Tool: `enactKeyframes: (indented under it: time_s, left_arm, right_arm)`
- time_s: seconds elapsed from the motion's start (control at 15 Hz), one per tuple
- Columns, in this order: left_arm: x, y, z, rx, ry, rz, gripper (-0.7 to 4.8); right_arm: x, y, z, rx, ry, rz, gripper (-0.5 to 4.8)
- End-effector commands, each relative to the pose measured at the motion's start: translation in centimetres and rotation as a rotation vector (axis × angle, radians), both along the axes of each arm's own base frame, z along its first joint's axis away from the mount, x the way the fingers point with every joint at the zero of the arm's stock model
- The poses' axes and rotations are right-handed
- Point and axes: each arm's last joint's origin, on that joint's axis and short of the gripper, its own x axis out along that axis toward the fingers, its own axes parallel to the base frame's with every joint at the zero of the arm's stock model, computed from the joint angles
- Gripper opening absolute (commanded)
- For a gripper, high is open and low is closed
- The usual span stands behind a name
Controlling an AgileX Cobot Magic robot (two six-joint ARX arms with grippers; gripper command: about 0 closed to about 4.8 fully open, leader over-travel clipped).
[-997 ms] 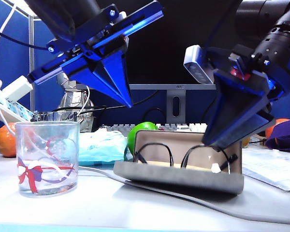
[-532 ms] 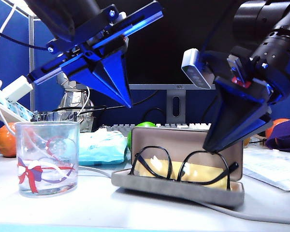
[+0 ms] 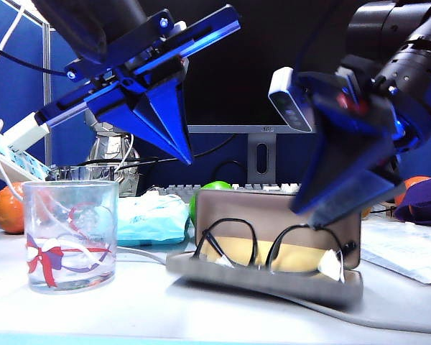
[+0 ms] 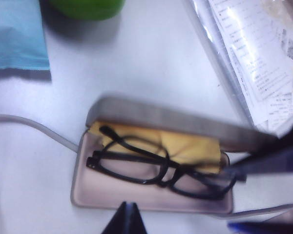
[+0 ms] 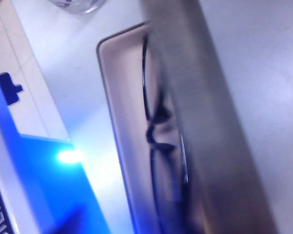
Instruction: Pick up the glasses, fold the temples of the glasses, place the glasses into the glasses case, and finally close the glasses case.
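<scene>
Glasses (image 3: 273, 248) sit inside the open glasses case (image 3: 266, 277), folded, black frame lying on the yellow lining (image 4: 195, 148); lenses lean up against the raised lid in the exterior view. Case rests on the white tabletop (image 3: 165, 305), lid (image 3: 273, 212) standing up at the back, not yet closed. Left hand (image 3: 185, 154) hangs in the air above and left of the case, blue fingers pinched together to a point, nothing between them; its wrist view shows the dark fingertip pair (image 4: 126, 219) just at the case's near edge in frame, not touching it. Right hand (image 3: 312, 215) is down at the right end of the case, its blue fingers over the lid's upper right; frame is motion-blurred, but the jaws are parted, not gripping the lid. Right wrist view is close on the case (image 5: 132, 146), lid edge (image 5: 205, 122) running diagonally across, glasses (image 5: 156, 131) visible in the tray behind it. Clear tumbler with red ribbon print (image 3: 70, 233) stands well left of the case; pale blue packet (image 3: 149, 215) and a green round fruit (image 3: 212, 190) sit behind, a grey cable (image 3: 140, 253) runs to the case's left end. Papers (image 4: 254, 58) lie off to the right of the case.
</scene>
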Motion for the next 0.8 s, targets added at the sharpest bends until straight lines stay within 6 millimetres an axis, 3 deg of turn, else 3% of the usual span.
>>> enactKeyframes:
  time_s: [0.07, 0.33, 0.47, 0.66, 0.8]
  left_arm:
    - [0.0, 0.0, 0.0, 0.003, -0.003, -0.002, -0.03]
    - [0.0, 0.0, 0.0, 0.003, -0.003, -0.002, -0.03]
    - [0.0, 0.0, 0.1, -0.004, -0.003, -0.004, -0.03]
    - [0.7, -1.0, -0.2, -0.057, -0.036, -0.003, -0.03]
    - [1.5, -2.0, -1.5, -0.067, -0.043, -0.003, -0.03]
  right_arm:
    - [0.0, 0.0, 0.2, 0.008, 0.021, -0.027, 2.74]
    - [0.1, 0.0, 0.1, -0.003, 0.029, -0.055, 2.69]
    - [0.2, 0.1, 0.2, 0.008, 0.026, -0.063, 1.85]
    - [0.5, 0.2, 0.4, 0.025, -0.006, -0.068, 1.89]
    - [0.7, 0.2, 0.4, -0.003, -0.038, -0.098, 1.89]
